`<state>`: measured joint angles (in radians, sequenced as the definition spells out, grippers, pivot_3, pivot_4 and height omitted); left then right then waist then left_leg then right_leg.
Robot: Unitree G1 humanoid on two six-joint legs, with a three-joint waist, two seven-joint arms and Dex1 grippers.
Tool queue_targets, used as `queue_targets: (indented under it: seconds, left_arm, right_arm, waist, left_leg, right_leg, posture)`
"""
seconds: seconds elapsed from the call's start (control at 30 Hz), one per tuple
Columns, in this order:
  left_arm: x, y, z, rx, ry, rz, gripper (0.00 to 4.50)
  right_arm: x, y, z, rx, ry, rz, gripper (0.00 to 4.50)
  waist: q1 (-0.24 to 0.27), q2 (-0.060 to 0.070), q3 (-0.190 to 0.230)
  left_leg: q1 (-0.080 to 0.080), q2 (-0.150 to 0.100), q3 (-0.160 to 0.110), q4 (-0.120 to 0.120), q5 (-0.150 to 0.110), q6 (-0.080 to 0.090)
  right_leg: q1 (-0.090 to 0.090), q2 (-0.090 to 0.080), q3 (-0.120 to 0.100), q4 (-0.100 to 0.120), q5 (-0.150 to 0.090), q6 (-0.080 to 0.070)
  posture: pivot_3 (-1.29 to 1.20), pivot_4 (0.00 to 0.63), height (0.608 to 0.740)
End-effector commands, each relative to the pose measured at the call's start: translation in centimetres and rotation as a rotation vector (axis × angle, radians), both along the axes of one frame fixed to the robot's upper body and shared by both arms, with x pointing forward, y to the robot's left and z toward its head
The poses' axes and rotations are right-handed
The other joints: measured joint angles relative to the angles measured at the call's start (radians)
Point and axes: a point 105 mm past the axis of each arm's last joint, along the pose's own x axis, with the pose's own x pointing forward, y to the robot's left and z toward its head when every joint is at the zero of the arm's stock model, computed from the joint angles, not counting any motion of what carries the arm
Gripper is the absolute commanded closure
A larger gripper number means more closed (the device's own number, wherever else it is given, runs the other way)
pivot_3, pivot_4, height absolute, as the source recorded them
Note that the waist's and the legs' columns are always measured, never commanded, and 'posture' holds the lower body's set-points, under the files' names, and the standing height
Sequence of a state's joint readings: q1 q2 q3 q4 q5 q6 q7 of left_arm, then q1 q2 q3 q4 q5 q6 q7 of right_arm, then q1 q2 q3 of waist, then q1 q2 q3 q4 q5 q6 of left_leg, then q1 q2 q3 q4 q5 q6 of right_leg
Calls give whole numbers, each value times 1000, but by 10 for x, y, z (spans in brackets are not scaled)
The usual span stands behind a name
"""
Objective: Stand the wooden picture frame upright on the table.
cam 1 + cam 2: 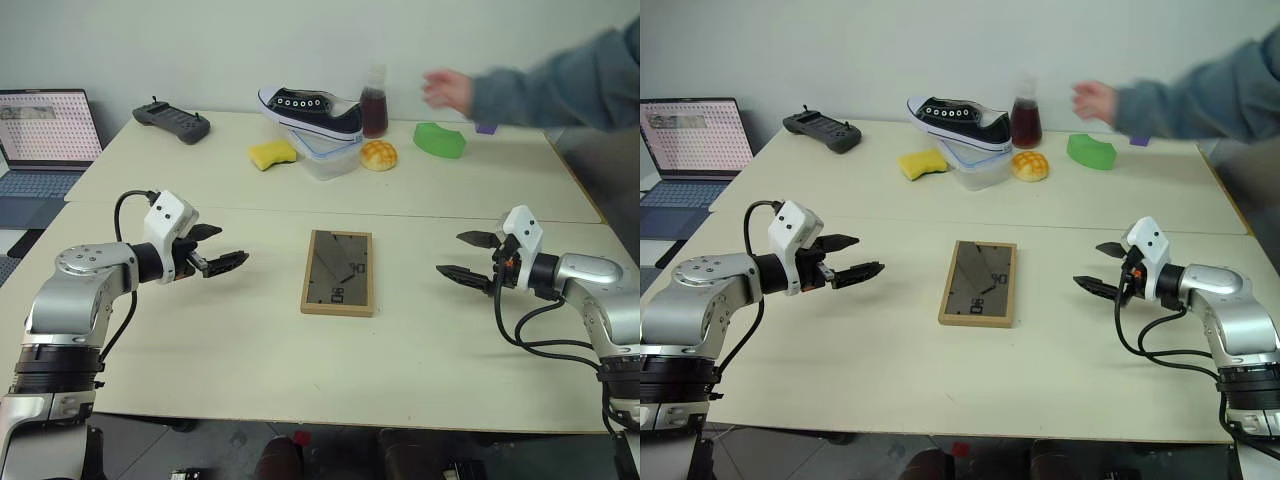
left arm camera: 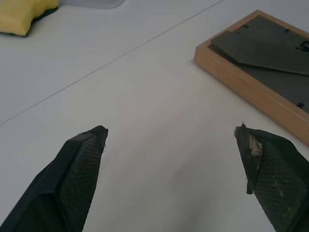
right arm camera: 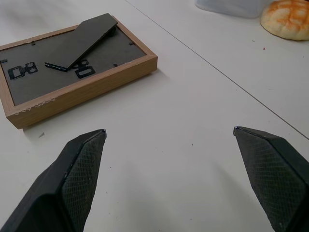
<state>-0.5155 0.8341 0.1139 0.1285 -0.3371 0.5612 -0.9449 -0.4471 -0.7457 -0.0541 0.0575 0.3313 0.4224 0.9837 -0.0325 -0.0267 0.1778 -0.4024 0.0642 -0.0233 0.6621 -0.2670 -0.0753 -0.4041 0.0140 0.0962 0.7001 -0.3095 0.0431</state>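
Observation:
The wooden picture frame (image 1: 339,272) lies flat, face down, in the middle of the cream table (image 1: 250,360); its dark back panel and folded stand face up. It also shows in the wrist views: frame (image 2: 260,63), frame (image 3: 72,65). My left gripper (image 1: 222,247) hovers to the frame's left, open and empty, its fingertips (image 2: 89,145) wide apart. My right gripper (image 1: 466,255) hovers to the frame's right, also open and empty, fingertips (image 3: 87,150) spread. Both point inward toward the frame, well apart from it.
At the back stand a black sneaker (image 1: 312,110) on a clear plastic box (image 1: 330,155), a bottle of dark liquid (image 1: 374,103), a bun (image 1: 379,155), a yellow sponge (image 1: 272,154), a green object (image 1: 440,140) and a controller (image 1: 172,122). A person's hand (image 1: 448,90) reaches over the far right. A laptop (image 1: 45,140) sits left.

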Motion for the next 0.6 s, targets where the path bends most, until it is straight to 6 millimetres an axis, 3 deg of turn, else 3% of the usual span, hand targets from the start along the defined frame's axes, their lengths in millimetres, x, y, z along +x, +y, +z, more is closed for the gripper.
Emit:
queue_targets:
  seconds: [0.03,0.23,0.37,0.5,0.6]
  left_arm:
    - [1,-2,13,-4,-36,-13,0]
    - [0,-7,8,-27,-3,-37,0]
    - [-4,-12,1,-58,65,-72,0]
    - [-3,-18,-7,-122,135,-98,0]
    - [1,-22,-16,-60,135,-135,400]
  right_arm:
    - [2,2,15,0,-55,14,12]
    - [1,12,15,6,-45,58,12]
    - [2,25,10,7,-29,116,623]
    - [6,37,6,-8,-26,162,1602]
    - [13,44,0,-32,-26,168,2176]
  waist:
    - [0,0,0]
    - [0,0,0]
    - [-1,0,0]
    - [-1,0,0]
    - [-1,0,0]
  left_leg:
    - [0,0,0,0,0,0]
    - [0,0,0,0,0,0]
    - [0,0,0,0,0,0]
    - [0,0,0,0,0,0]
    - [0,0,0,0,0,0]
  right_leg:
    - [0,0,0,0,0,0]
    - [0,0,0,0,0,0]
    - [0,0,0,0,0,0]
    - [0,0,0,0,0,0]
    - [0,0,0,0,0,0]
  posture:
    - [0,150,740]
    - [0,150,740]
    - [0,150,740]
    - [0,150,740]
    - [0,150,740]
